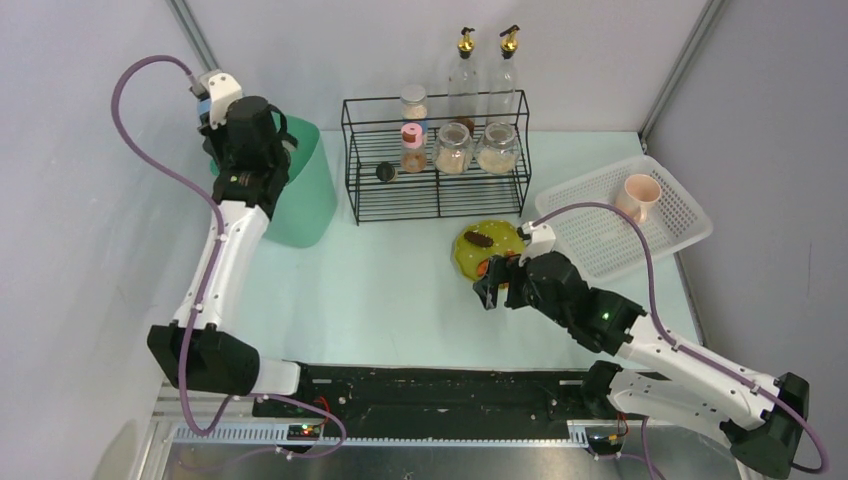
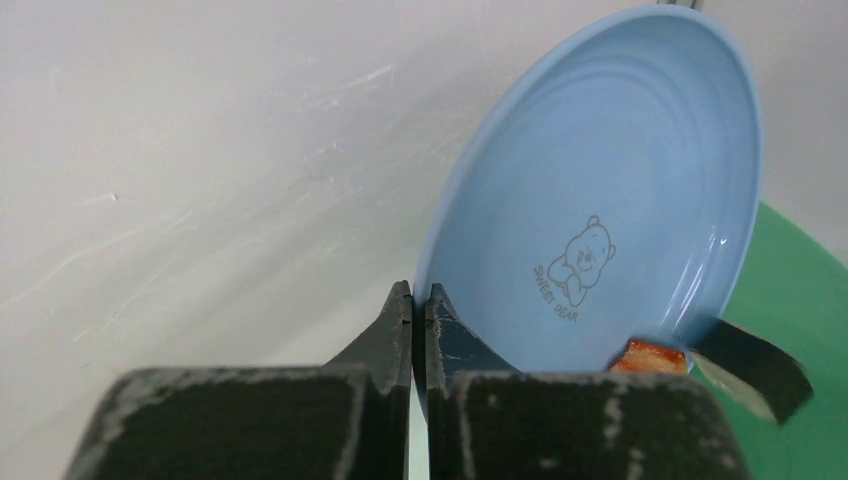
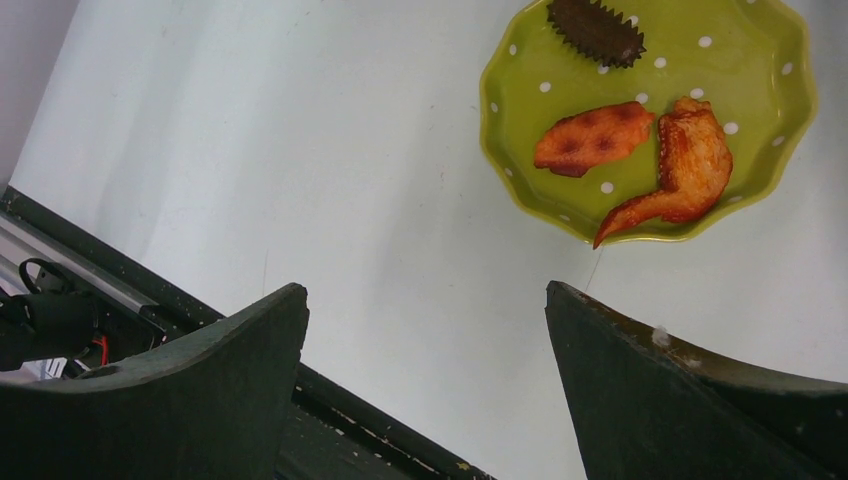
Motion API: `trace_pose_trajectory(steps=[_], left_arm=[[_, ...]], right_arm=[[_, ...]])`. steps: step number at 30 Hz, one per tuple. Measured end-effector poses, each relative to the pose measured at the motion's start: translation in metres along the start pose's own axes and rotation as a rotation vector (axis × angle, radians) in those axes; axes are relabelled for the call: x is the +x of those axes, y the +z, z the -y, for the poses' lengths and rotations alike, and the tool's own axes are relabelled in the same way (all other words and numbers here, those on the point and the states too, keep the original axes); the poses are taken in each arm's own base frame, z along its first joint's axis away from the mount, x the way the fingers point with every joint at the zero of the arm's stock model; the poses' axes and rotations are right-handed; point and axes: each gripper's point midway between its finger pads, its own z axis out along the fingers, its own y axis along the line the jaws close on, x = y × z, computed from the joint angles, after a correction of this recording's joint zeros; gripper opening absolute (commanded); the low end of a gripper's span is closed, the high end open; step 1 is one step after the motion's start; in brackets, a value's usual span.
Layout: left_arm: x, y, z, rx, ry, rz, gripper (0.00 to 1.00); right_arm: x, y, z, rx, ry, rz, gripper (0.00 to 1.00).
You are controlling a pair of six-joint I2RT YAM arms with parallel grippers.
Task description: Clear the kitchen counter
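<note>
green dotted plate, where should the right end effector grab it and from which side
Probably the raised scalloped rim of the green plate, on the bare stretch beside the fried patty, coming in low from outside with one finger over the lip. The plate lies flat on the counter with food in its middle, and the chicken wing tip overhangs another stretch.
</note>
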Motion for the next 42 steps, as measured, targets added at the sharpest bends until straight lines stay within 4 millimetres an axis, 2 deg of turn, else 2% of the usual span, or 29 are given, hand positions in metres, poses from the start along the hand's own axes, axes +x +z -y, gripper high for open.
trace_pose_trajectory(steps=[6,14,27,36,42], left_arm=[[-0.023,-0.013,0.006,-0.056,0.064,0.103,0.0],[-0.024,-0.021,0.026,-0.105,0.193,0.139,0.0],[-0.036,-0.031,0.013,-0.14,0.173,0.154,0.0],[-0.058,-0.072,0.002,-0.029,0.059,0.195,0.0],[-0.07,-0.089,-0.002,0.121,-0.04,0.189,0.0]], right_arm=[[0.002,-0.002,0.001,-0.005,0.003,0.003,0.92],[0.002,-0.006,0.0,-0.013,0.009,0.011,0.92],[0.002,-0.009,-0.001,-0.024,0.013,0.016,0.92],[0.001,-0.01,-0.001,-0.027,0.015,0.022,0.92],[0.0,-0.011,-0.002,-0.03,0.019,0.025,0.92]])
